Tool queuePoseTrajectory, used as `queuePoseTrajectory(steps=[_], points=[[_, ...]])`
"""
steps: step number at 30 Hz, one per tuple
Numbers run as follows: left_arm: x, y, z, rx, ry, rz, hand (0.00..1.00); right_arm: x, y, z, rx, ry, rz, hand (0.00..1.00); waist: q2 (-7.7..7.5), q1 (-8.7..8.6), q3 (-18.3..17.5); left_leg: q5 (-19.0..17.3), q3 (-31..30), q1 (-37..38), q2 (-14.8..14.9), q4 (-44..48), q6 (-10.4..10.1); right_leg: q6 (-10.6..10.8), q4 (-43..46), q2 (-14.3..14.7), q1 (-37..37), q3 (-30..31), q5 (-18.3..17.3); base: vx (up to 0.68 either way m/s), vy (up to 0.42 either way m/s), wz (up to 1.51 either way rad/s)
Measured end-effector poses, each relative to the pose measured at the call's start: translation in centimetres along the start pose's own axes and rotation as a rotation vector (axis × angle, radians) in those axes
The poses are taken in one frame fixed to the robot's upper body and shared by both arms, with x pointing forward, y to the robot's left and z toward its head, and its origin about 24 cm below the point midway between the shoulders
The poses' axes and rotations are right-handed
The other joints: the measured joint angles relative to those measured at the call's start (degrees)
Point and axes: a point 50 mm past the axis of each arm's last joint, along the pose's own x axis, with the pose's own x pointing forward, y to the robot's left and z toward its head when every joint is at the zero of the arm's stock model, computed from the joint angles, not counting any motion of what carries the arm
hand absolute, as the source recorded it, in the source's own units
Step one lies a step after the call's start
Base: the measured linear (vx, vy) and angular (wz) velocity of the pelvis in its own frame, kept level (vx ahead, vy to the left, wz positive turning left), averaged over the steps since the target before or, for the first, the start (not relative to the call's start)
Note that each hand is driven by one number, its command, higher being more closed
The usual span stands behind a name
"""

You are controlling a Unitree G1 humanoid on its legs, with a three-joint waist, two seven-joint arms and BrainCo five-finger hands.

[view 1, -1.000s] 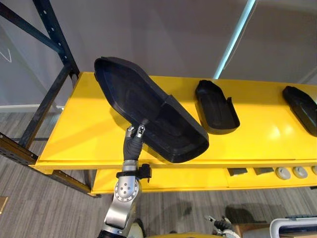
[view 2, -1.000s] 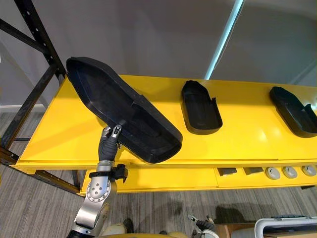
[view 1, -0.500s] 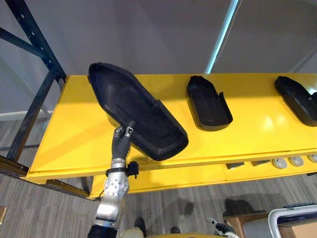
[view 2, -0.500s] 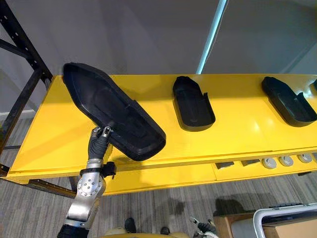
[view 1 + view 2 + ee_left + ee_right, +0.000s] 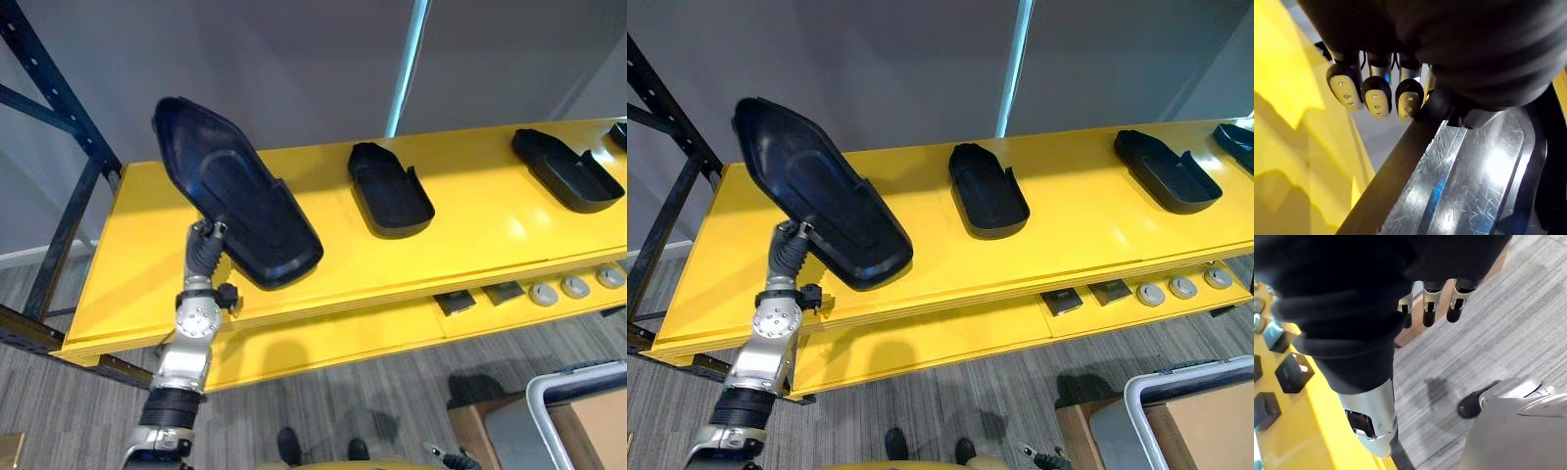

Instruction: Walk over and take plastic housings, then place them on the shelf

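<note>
My left hand (image 5: 208, 238) holds the large plastic housing (image 5: 230, 201) over the left part of the yellow shelf (image 5: 470, 240). In the left wrist view its fingers (image 5: 1376, 95) are curled tight over the housing's dark rim. The housing is steeply tilted: its far end stands up against the grey wall behind the shelf, and its low end sits near the shelf's front edge. I cannot tell whether that end touches the surface. Since a second ago the whole picture has swung, so my head camera has moved, and more of the shelf's right side now shows. Against the second housing (image 5: 390, 191), which lies hollow side up in the middle of the shelf, the held one now stands clearly apart. Earlier its low end reached close beside that one's near corner. More of my left arm also shows than before. A third housing (image 5: 566, 168) lies well to the right on the same shelf. On the lower level sit dark blocks (image 5: 456, 302) and grey round pieces (image 5: 576, 286). My right hand (image 5: 1430, 308) hangs over the grey carpet floor (image 5: 1508, 323), fingers loose and apart, holding nothing.
</note>
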Motion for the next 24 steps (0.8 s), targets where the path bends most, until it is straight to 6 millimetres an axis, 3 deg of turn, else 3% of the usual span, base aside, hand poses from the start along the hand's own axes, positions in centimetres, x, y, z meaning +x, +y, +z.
queuePoseTrajectory(steps=[10, 18, 19, 24], points=[[3.4, 2.0, 0.1, 0.112, 0.059, 0.033, 1.00, 0.0, 1.3, 0.6, 0.014, -0.014, 0.042, 0.00, -1.57, 0.02, 1.0, 0.3, -0.8, -0.2, -0.8, 0.4, 0.7, 0.4, -0.5, -0.3, 0.3, 0.0, 0.5, 0.09, 0.008, 0.00], [4.9, 1.7, 0.0, 0.133, 0.104, 0.018, 1.00, 0.0, 1.3, 0.8, 0.013, -0.021, 0.041, 0.00, -1.55, -0.19, 2.4, 0.3, -1.4, 0.9, -0.7, 0.4, 0.7, -0.1, -0.1, -0.1, 1.0, -0.1, 0.2, 0.00, -0.005, -0.01], [5.0, 1.9, 0.0, 0.143, 0.109, 0.010, 0.00, 0.0, 1.3, 0.7, 0.012, -0.021, 0.040, 0.00, -1.61, -0.37, 2.6, 0.2, -1.3, 0.9, -0.7, 0.4, 0.6, -0.2, 0.0, -0.1, 1.0, -0.1, 0.1, -0.04, -0.003, -0.02], [5.8, 2.5, -0.2, 0.207, 0.133, -0.028, 0.00, 0.0, 1.3, 0.6, 0.012, -0.017, 0.043, 0.00, -1.96, -1.56, 3.2, 0.0, -1.1, 1.0, -0.5, 0.3, 0.4, -0.2, -0.2, -0.2, 0.9, 0.1, 0.1, 0.00, -0.002, -0.03]])
